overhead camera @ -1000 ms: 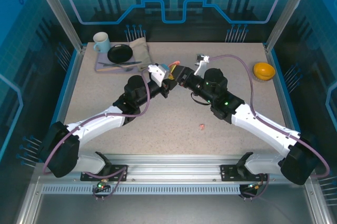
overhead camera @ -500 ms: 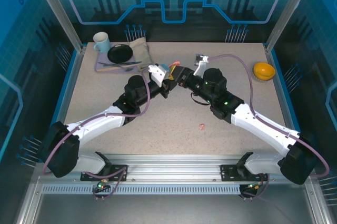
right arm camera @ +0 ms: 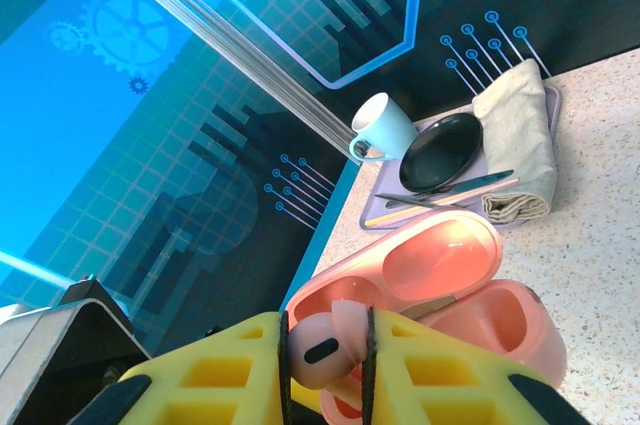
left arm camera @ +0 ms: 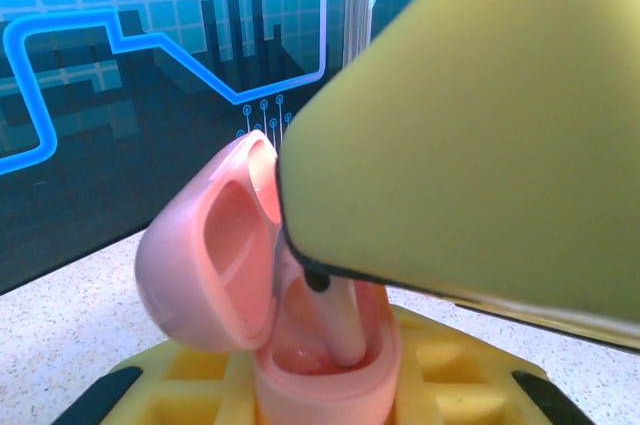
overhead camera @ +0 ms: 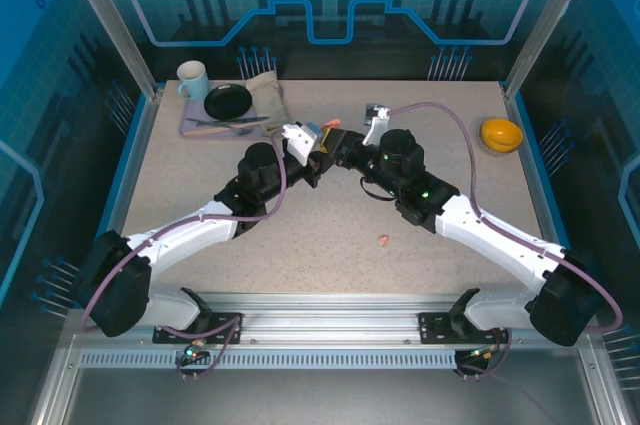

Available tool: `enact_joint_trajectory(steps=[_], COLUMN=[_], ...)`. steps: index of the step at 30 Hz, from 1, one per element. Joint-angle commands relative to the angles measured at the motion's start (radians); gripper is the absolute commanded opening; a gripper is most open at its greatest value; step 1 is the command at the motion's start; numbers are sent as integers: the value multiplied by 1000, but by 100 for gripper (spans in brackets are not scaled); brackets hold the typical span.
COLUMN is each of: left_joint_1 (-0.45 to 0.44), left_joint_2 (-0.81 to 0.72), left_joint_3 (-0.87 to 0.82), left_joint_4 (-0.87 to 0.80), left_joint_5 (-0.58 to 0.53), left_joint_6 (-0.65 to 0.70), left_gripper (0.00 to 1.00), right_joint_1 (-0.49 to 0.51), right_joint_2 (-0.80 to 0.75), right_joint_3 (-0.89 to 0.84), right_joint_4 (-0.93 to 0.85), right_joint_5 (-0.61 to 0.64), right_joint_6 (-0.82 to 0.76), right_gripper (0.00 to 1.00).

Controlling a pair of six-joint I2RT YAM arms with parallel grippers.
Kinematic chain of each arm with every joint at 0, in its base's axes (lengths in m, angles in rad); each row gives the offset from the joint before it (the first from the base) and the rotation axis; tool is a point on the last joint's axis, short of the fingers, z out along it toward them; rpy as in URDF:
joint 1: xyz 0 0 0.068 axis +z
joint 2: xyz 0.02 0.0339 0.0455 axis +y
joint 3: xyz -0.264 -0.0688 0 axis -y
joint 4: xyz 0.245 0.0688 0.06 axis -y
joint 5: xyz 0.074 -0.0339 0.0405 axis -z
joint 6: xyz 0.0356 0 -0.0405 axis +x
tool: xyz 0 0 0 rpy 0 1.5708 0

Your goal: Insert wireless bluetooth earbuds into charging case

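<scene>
Table (overhead camera: 300,235): a speckled top. In the overhead view the two arms meet just above its centre.
Left claw (overhead camera: 318,151): clamped on the case from both sides, holding it with the mouth up at the centre of the overhead view.
Right claw (overhead camera: 338,145): pressed together on the held earbud, tip to tip with the left claw.
Case (left arm camera: 215,245): pink. The lid is swung open to the left in the left wrist view, and the body sits at bottom centre between yellow pads.
Held earbud (right arm camera: 318,340): pink, at bottom centre of the right wrist view. In the left wrist view its stem dips into the case's hollow.
Loose earbud (overhead camera: 384,240): pink, lying on the table at lower centre, well apart from both claws.
Step in hand: probably seating the stem in its socket.
Doing it well: line the stem up with the socket, lower slowly and hold the case steady. Let go only once the head sits flush.
Risk: the right claw's finger (left arm camera: 480,125) is very close to the lid and could knock it shut.
</scene>
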Motion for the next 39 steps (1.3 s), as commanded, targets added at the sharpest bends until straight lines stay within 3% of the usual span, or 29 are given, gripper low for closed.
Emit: enact_joint_trajectory(steps=[1,7,13,22,33,39], left_joint_1=[-9,-8,-9,-8,-7,-2], left_joint_2=[-40,-44,-42,-43,-44,-42], left_joint_3=[43,43,46,45,17,-3], left_joint_4=[66,66,64,58,108,176], left_joint_5=[13,0,2,14,-37,-69], left_joint_6=[6,8,5,-2,-47,-123], left_gripper=[0,0,0,0,0,0], right_joint_1=[16,16,16,8,6,13], right_joint_2=[2,-20,-33,-15,30,43], right_joint_3=[0,-5,-14,22,76,71], right_joint_4=[-82,-129,-128,-130,-133,-134], right_joint_5=[18,28,40,31,20,29], right_joint_6=[-22,-26,-21,-19,-6,7], right_gripper=[22,22,32,35,34,29])
